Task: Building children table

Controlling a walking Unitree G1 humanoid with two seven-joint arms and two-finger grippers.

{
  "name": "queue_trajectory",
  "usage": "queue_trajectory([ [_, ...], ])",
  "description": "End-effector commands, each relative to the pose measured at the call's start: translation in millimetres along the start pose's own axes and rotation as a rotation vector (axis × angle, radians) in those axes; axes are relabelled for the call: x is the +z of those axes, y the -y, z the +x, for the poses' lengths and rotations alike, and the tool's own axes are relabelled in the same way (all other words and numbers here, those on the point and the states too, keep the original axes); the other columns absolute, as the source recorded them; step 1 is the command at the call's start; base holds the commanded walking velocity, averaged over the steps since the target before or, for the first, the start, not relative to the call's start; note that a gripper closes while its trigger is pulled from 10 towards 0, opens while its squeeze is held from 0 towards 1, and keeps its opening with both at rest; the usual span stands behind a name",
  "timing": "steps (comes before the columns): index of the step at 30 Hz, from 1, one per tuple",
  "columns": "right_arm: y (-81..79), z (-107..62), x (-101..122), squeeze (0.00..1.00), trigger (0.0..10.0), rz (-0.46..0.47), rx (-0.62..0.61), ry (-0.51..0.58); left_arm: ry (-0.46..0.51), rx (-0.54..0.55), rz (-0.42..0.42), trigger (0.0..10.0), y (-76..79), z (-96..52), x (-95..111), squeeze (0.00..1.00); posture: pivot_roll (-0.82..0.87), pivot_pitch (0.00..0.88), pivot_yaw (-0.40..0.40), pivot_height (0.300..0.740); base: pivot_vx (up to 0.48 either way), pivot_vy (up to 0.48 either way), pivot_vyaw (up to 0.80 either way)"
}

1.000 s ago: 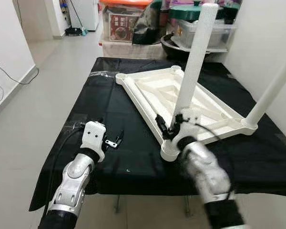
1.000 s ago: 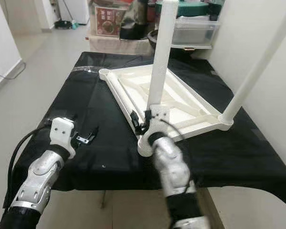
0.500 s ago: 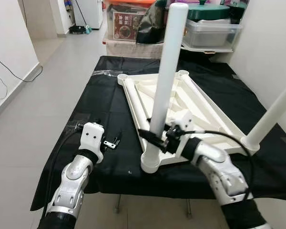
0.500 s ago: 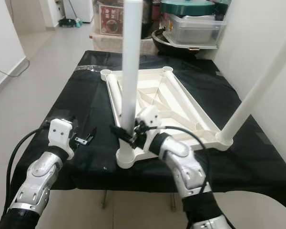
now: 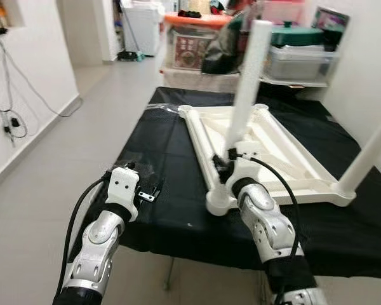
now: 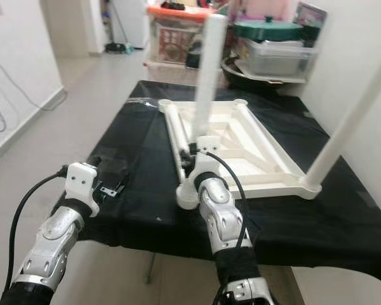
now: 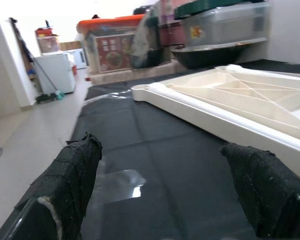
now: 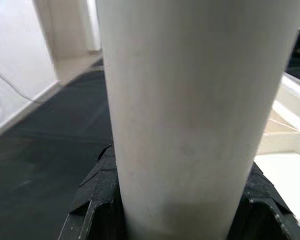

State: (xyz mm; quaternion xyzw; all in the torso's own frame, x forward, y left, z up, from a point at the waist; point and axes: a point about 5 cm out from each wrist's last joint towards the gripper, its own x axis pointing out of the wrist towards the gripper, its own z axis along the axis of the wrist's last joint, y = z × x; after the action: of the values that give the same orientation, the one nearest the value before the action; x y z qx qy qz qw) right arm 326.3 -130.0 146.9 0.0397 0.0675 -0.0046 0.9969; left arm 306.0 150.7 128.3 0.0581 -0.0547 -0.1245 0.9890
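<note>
A white children's table (image 5: 276, 152) lies upside down on a black-covered table (image 5: 168, 149). A white leg (image 5: 245, 89) stands in the near corner socket (image 5: 218, 203), leaning slightly to the right. My right gripper (image 5: 224, 166) is shut on this leg low down; in the right wrist view the leg (image 8: 190, 110) sits between the black fingers (image 8: 95, 205). A second leg (image 5: 369, 149) stands in the right corner. My left gripper (image 5: 150, 190) hovers open over the cloth left of the table, and its fingers (image 7: 72, 172) are spread wide with nothing between them.
Storage boxes and bins (image 5: 197, 47) are stacked behind the far end. A white wall (image 5: 368, 57) runs close along the right side. Open floor (image 5: 70, 146) lies to the left, with cables (image 5: 9, 121) on the left wall.
The camera has shifted. The held leg swung from leaning right to near upright, and now leans slightly right again, with my right forearm in front of it. The left arm has shifted a little.
</note>
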Motion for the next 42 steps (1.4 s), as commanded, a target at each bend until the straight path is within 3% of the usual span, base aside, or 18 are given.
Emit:
queue_trajectory([
  [1, 2.0, -11.2, -32, 0.00, 10.0, -0.028, 0.043, -0.141, -0.004, -0.019, 0.009, 10.0, 4.5, 1.2, -1, 0.00, 0.13, 0.000, -0.068, 0.740, 0.000, 0.000, 0.00],
  [2, -6.3, -15.7, -23, 1.00, 10.0, -0.012, 0.129, -0.077, -0.006, -0.027, 0.008, 10.0, 6.0, 0.2, -1, 0.00, 0.13, 0.000, -0.065, 0.740, 0.000, 0.000, 0.00],
  [8, -10.6, -12.5, -2, 1.00, 10.0, -0.032, 0.257, 0.026, -0.014, -0.031, 0.010, 10.0, 5.4, 1.0, -3, 0.00, 0.13, 0.000, -0.061, 0.740, 0.000, 0.000, 0.00],
  [9, -12.0, -9.8, 11, 0.00, 10.0, -0.052, 0.348, 0.079, -0.008, -0.032, 0.012, 10.0, 4.7, 3.3, -1, 0.00, 0.12, 0.000, -0.067, 0.740, 0.000, 0.000, 0.00],
  [15, -14.9, -24.4, 54, 0.00, 10.0, -0.175, 0.804, 0.231, 0.000, -0.020, 0.012, 10.0, 3.9, 5.3, 0, 0.00, 0.13, 0.000, -0.083, 0.740, 0.000, 0.000, 0.00],
  [20, -15.1, -25.3, 53, 0.00, 10.0, -0.223, 0.879, 0.224, 0.004, -0.023, 0.008, 10.0, 7.4, 4.0, 0, 0.00, 0.14, 0.000, -0.088, 0.740, 0.000, 0.000, 0.00],
  [21, -16.8, -24.9, 49, 0.00, 9.3, -0.252, 0.935, 0.210, 0.005, -0.024, 0.005, 10.0, 8.5, 2.5, 0, 0.00, 0.15, 0.000, -0.096, 0.740, 0.000, 0.000, 0.00],
  [22, -18.9, -24.8, 42, 0.00, 4.0, -0.256, 0.994, 0.183, 0.000, -0.022, 0.005, 10.0, 8.2, 1.3, -2, 0.00, 0.15, 0.000, -0.098, 0.740, 0.000, 0.000, 0.00],
  [24, -18.9, -24.8, 42, 0.00, 4.0, -0.256, 0.994, 0.183, 0.000, -0.022, 0.005, 10.0, 8.2, 1.3, -2, 0.00, 0.15, 0.000, -0.098, 0.740, 0.000, 0.000, 0.00],
  [25, -21.3, -23.0, 34, 0.00, 0.0, -0.261, 1.044, 0.143, -0.001, -0.017, 0.004, 10.0, 6.9, 1.1, -2, 0.00, 0.15, 0.000, -0.099, 0.740, 0.000, 0.000, 0.00],
  [30, -23.6, -18.9, 27, 0.00, 0.0, -0.276, 1.060, 0.108, 0.002, -0.015, 0.005, 10.0, 5.8, 1.8, -1, 0.00, 0.16, 0.000, -0.106, 0.740, 0.000, 0.000, 0.00],
  [32, -24.5, -11.1, 22, 0.00, 0.0, -0.301, 1.023, 0.066, 0.005, -0.014, 0.009, 10.0, 4.4, 2.9, -1, 0.00, 0.16, 0.000, -0.114, 0.740, 0.000, 0.000, 0.00],
  [33, -12.5, 13.4, 14, 0.00, 0.0, -0.310, 0.773, -0.027, 0.010, -0.004, 0.006, 10.0, 4.3, 4.0, 0, 0.00, 0.16, 0.000, -0.113, 0.740, 0.000, 0.000, 0.00],
  [34, -6.9, 19.2, 11, 0.00, 0.0, -0.304, 0.697, -0.056, 0.011, -0.002, 0.003, 10.0, 5.1, 3.9, 0, 0.00, 0.16, 0.000, -0.113, 0.740, 0.000, 0.000, 0.00],
  [37, -3.7, 21.7, 10, 0.00, 0.0, -0.298, 0.662, -0.070, 0.011, -0.002, 0.001, 10.0, 5.7, 3.8, 0, 0.00, 0.16, 0.000, -0.113, 0.740, 0.000, 0.000, 0.00],
  [40, 33.3, 34.3, 2, 0.00, 0.0, -0.175, 0.104, -0.109, 0.000, -0.012, 0.003, 10.0, 6.6, -2.2, -3, 0.00, 0.15, 0.000, -0.110, 0.740, 0.000, 0.000, 0.00],
  [41, 33.3, 34.3, 2, 0.00, 0.0, -0.175, 0.104, -0.109, 0.000, -0.012, 0.003, 10.0, 6.6, -2.2, -3, 0.00, 0.15, 0.000, -0.110, 0.740, 0.000, 0.000, 0.00],
  [42, 45.1, 30.8, -5, 0.00, 0.0, -0.122, -0.082, -0.127, -0.007, -0.011, 0.004, 10.0, 6.3, -3.2, -5, 0.00, 0.14, 0.000, -0.105, 0.740, 0.000, 0.000, 0.00],
])
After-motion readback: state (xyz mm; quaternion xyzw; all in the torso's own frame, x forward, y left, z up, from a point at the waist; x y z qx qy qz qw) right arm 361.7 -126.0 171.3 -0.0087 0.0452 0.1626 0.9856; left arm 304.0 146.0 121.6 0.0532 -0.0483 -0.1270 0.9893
